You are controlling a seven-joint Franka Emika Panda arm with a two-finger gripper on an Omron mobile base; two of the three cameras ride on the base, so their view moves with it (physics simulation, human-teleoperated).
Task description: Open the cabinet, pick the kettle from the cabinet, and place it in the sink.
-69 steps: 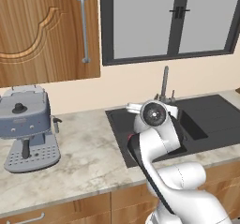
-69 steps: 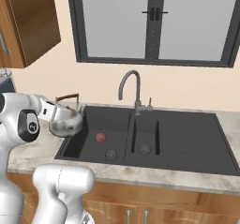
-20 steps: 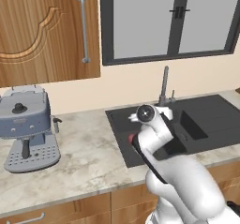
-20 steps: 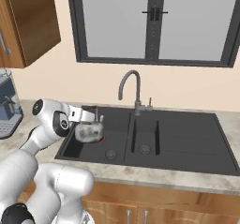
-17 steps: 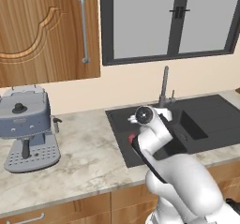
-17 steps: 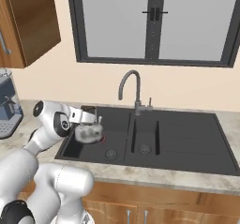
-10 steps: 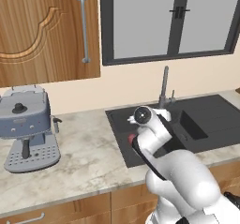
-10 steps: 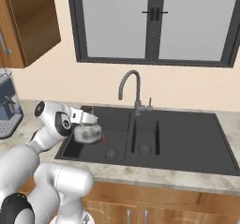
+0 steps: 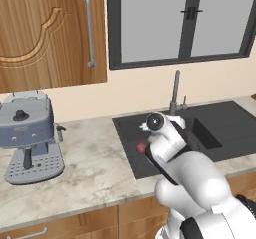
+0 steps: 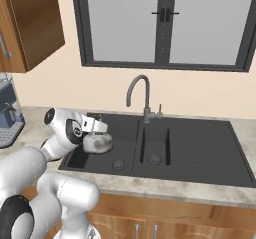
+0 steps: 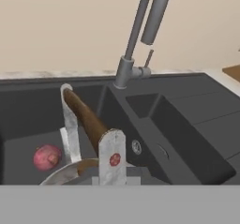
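Over the sink's point(image 10: 200, 148) left bowl, the tool point(image 10: 97, 130) is clamped narrow on the kettle's point(image 10: 97, 143) arched handle, the squat silver body hanging just above the basin floor. Fetching looks done; what remains, I judge, is lowering and letting go. The cabinet point(image 9: 45, 33) with the carved groove looks shut in the left base view. The basin is matte black and rectangular, with a slim grey faucet point(image 11: 140, 35). A small round reddish thing point(image 11: 47, 156) lies in the bowl beside the kettle. The tabletop point(image 9: 90, 163) is pale and mottled like stone.
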